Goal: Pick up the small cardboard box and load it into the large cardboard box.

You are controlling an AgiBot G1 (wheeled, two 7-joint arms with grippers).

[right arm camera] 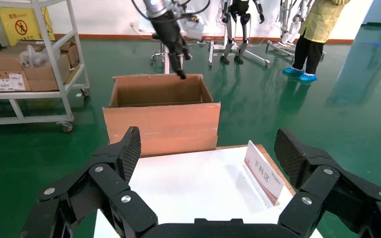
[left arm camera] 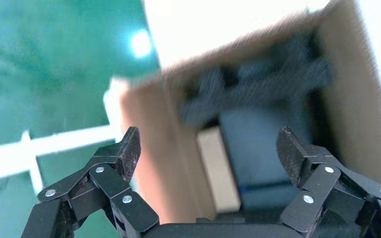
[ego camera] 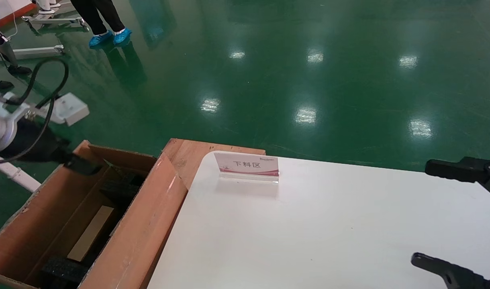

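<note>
Inside the large cardboard box [ego camera: 148,224], seemingly the small cardboard box [ego camera: 91,233].

Large cardboard box [ego camera: 148,224] sits on the floor [ego camera: 309,60], touching the left edge of the table [ego camera: 329,233]. Small cardboard box [ego camera: 90,233] lies inside it, on the bottom, between foam blocks [ego camera: 118,188] at the far end and more at the near end. Left gripper [ego camera: 82,164] hangs over the far left corner of the large box, above the opening. Sign stand [ego camera: 247,166] stands on the table near its far edge, right of the large box. Right gripper [ego camera: 462,218] is over the table's right side, well apart from the sign. Person [ego camera: 104,20] stands on the floor far behind the large box. Shelf cart [right arm camera: 34,64] with cartons is beyond the large box, away from the table.
</note>
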